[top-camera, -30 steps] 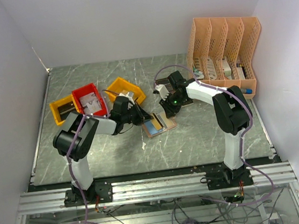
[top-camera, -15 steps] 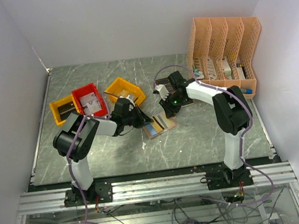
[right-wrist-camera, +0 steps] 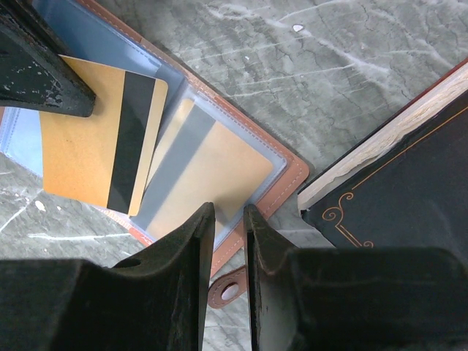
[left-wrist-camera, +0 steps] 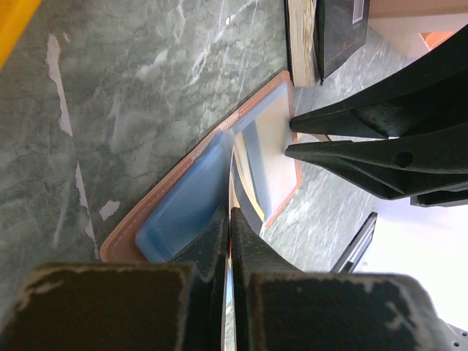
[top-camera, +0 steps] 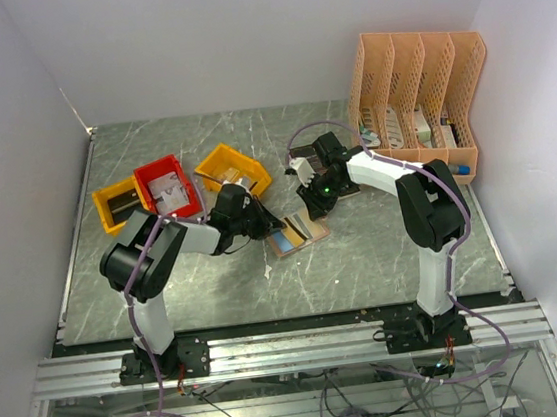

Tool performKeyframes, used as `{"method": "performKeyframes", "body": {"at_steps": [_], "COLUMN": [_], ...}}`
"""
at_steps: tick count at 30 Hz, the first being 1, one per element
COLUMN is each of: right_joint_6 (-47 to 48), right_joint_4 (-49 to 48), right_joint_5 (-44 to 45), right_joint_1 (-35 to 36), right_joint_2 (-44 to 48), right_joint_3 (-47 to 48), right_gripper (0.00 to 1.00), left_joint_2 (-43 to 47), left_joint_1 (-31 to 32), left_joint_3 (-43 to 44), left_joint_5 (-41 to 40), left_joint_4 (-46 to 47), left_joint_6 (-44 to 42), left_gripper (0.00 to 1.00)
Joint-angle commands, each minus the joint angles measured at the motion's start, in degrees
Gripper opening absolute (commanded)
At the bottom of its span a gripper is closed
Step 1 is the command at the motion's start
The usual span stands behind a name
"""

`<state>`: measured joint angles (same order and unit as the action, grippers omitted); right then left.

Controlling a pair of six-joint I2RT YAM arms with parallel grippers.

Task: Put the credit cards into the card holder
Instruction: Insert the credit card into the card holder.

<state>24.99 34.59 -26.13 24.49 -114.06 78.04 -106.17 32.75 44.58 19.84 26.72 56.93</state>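
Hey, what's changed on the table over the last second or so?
The left gripper, shut on the orange-gold card, barely moved, keeping the card over the card holder. Nothing was picked up or released. The right gripper kept its pinch on the edge of the card holder; holder, black book and bins stayed put.

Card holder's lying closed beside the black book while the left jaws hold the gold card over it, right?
No: the card holder lies open, not closed, as the right wrist view shows. It is beside the black book, and the left jaws do hold the gold card over it.
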Motion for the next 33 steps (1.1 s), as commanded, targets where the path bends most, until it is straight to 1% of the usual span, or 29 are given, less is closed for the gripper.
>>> {"method": "performKeyframes", "body": {"at_steps": [1, 7, 13, 27, 33], "right_joint_6": [0.6, 0.7, 0.7, 0.8, 0.8], "right_joint_4": [0.9, 0.9, 1.0, 1.1, 1.1], "right_joint_5": [-0.6, -0.7, -0.8, -0.9, -0.9], "right_joint_1": [0.4, 0.3, 0.3, 0.4, 0.4], "right_joint_2": [-0.8, -0.8, -0.7, -0.8, -1.1], "right_joint_3": [1.1, 1.1, 1.1, 1.1, 1.2], "right_gripper": [0.23, 0.23, 0.23, 0.23, 0.23], "left_joint_2": [-0.4, 0.4, 3.0, 4.0, 3.3], "left_joint_1": [0.9, 1.3, 1.3, 1.2, 1.3], "left_joint_3": [0.7, 0.3, 1.0, 1.7, 2.3], "left_joint_5": [-4.3, -5.2, -7.7, -10.5, -10.4], "left_joint_4": [0.4, 1.9, -3.3, -3.4, -1.9], "left_joint_6": [-1.1, -3.9, -8.9, -11.2, -11.9], "left_gripper": [0.07, 0.07, 0.07, 0.07, 0.07]}}
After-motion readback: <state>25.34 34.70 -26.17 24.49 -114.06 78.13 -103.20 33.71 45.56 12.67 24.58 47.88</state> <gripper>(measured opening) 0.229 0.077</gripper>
